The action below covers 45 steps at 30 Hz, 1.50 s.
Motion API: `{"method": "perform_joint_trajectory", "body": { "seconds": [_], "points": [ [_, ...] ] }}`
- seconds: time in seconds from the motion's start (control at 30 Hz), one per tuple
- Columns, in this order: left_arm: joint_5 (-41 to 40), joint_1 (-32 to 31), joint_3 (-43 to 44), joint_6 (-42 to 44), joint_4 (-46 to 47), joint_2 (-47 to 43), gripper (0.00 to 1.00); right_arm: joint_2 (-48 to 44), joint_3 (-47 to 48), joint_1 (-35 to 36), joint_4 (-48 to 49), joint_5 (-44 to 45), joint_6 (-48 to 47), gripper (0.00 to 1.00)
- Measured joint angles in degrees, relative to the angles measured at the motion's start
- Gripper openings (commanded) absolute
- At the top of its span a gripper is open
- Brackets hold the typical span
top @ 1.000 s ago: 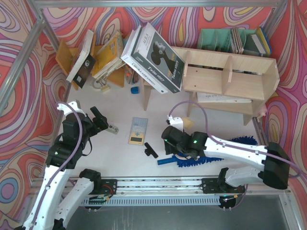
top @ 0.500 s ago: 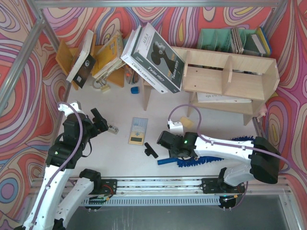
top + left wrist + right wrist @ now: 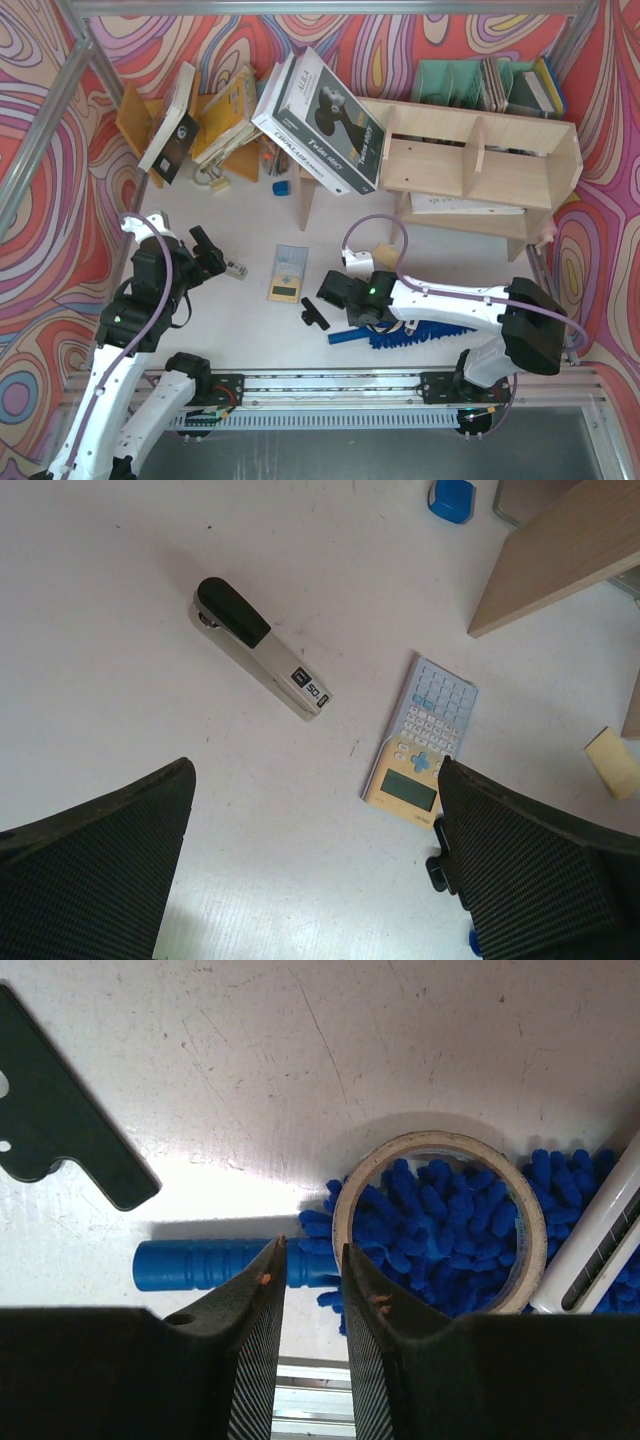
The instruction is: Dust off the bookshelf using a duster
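Blue fluffy duster (image 3: 398, 337) is lying flat on the counter (image 3: 250, 330) in the lower middle of the top view. Its handle end points left and the fuzzy head runs off to the right under the right arm. The pale plywood bookshelf (image 3: 480, 170) sits well apart from it in the upper right, with a big book (image 3: 320, 120) propped at its left end.

The right gripper (image 3: 312, 1250) hangs right over the duster's handle, near where it meets the head. Its fingers (image 3: 255, 1320) are almost together with just a thin slit between them, and nothing is clamped in there as far as I can see. That wrist view also shows a roll of tape (image 3: 440, 1142) lying on top of the fuzzy head, plus a flat black piece (image 3: 60, 1130) in the upper left.

The left gripper (image 3: 315, 770) is over at the left side of the top view, fingers (image 3: 100, 850) spread wide with nothing in them. It hovers to the left of a stapler (image 3: 260, 648) and a calculator (image 3: 420, 750), which lie near each other but not touching.
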Motion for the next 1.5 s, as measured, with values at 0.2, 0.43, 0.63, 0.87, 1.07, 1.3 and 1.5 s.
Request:
{"method": "perform_joint_trajectory", "body": {
  "seconds": [0.2,0.43,0.63,0.87,1.07,1.3,1.5],
  "points": [
    [0.0,0.0,0.0,0.0,0.0,0.0,0.98,2.0,0.0,0.0,-0.5,0.2,0.4,0.32],
    [0.0,0.0,0.0,0.0,0.0,0.0,0.98,3.6,0.0,0.1,-0.8,0.2,0.9,0.3],
    [0.0,0.0,0.0,0.0,-0.1,0.0,0.98,4.6,0.1,0.1,-1.0,0.4,1.0,0.28],
    [0.2,0.0,0.0,0.0,-0.1,0.0,0.98,5.8,0.9,0.1,-1.7,1.0,1.2,0.28],
    [0.4,0.0,0.0,0.0,-0.1,0.0,0.98,6.8,0.9,0.1,-1.7,1.4,1.5,0.32],
    [0.5,0.0,0.0,0.0,-0.1,0.0,0.99,7.2,1.1,0.1,-2.4,1.5,1.5,0.33],
    [0.5,0.0,0.0,0.0,-0.1,0.0,0.98,8.0,1.1,0.1,-2.6,1.7,1.5,0.27]
  ]
}}
